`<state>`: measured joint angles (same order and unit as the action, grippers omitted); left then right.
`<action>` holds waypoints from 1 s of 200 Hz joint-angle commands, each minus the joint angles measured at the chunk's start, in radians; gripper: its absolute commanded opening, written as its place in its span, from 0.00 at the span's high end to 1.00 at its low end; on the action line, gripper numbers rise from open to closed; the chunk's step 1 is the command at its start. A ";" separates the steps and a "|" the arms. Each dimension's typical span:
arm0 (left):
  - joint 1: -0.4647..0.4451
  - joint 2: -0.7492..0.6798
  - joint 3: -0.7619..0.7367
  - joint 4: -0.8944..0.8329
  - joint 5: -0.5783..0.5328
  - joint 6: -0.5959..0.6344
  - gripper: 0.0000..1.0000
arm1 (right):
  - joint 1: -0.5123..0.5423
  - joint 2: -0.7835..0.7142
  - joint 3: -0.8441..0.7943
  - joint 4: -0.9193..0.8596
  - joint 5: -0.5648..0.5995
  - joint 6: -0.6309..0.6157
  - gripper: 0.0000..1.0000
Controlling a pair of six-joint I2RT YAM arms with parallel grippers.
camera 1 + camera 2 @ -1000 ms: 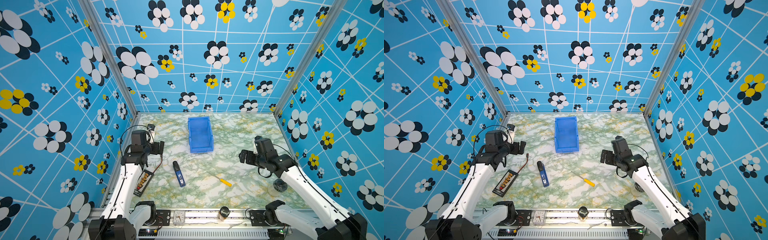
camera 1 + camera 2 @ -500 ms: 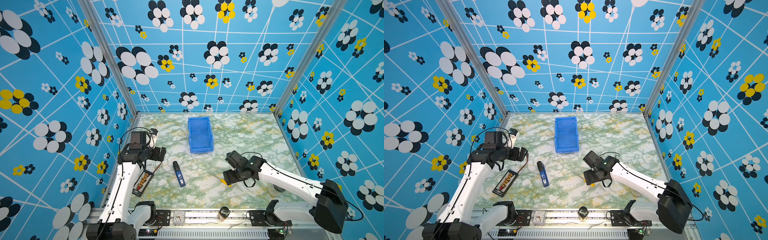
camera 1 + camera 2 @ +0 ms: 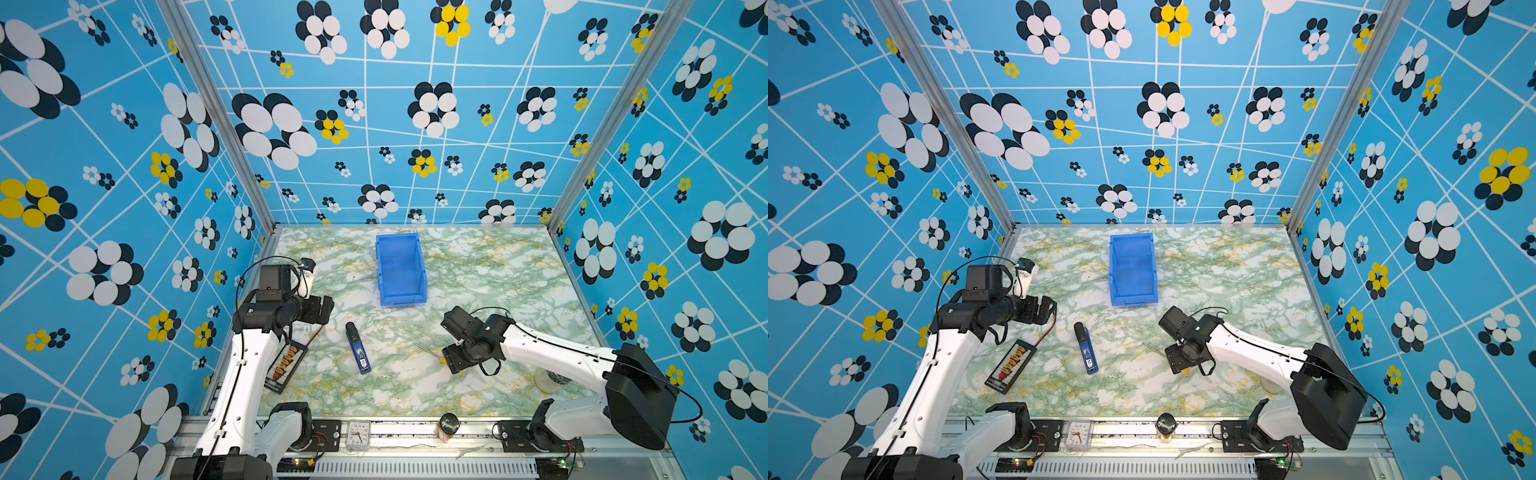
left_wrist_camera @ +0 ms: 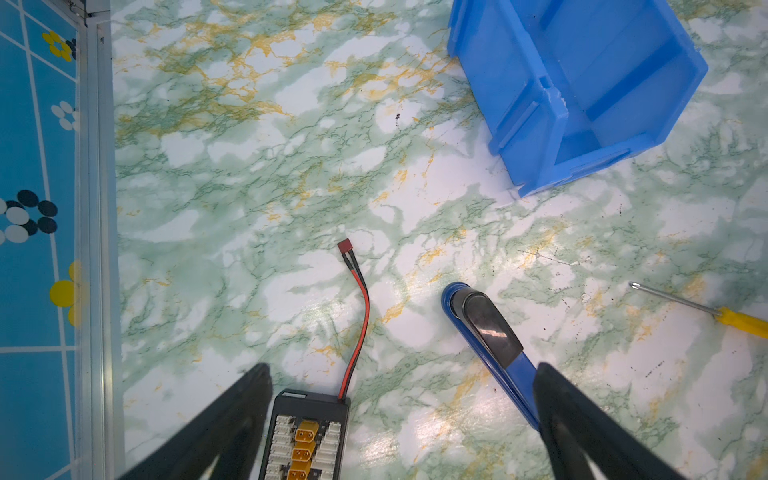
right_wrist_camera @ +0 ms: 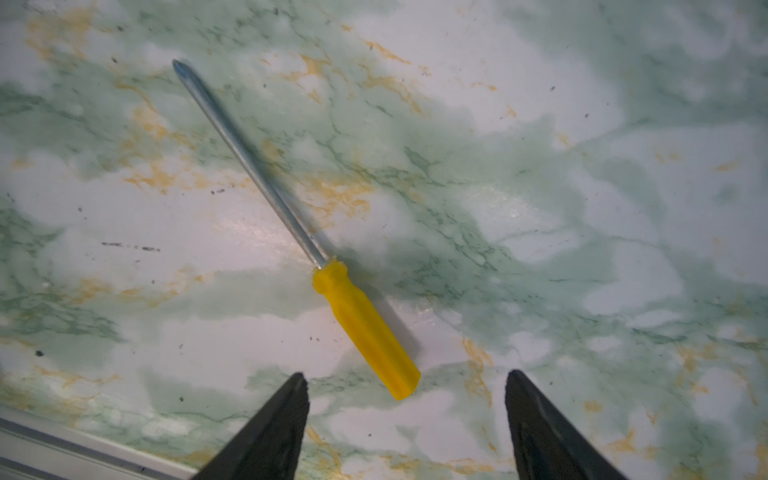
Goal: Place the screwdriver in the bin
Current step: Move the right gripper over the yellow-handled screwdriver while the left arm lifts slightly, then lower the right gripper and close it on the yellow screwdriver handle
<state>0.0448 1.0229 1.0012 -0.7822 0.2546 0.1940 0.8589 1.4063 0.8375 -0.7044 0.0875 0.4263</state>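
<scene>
The right gripper (image 5: 405, 419) has come down over the screwdriver (image 5: 365, 328); a second ago it hung back near the desk's right edge. Its fingers (image 5: 274, 428) stand apart, either side of the handle's butt end, touching nothing. In both top views the gripper (image 3: 453, 359) hides most of the handle. The screwdriver lies flat on the desk (image 3: 498, 270), right of the middle towards the front edge: a yellow ribbed plastic handle and a long thin silver shaft with a cross tip, pointing towards the far left corner. The bin (image 3: 401, 270) stands empty near the back edge. The left gripper (image 4: 399, 419) is spread wide, holding nothing, and has swung a little inward.
</scene>
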 commanded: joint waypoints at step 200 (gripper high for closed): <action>-0.001 -0.037 -0.032 0.033 0.038 -0.031 0.01 | 0.080 0.146 -0.061 0.080 0.041 0.019 0.54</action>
<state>0.0444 0.9806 0.9749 -0.7555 0.2779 0.1753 0.9340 1.5452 0.8139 -0.6159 0.0841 0.4343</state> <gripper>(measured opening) 0.992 0.475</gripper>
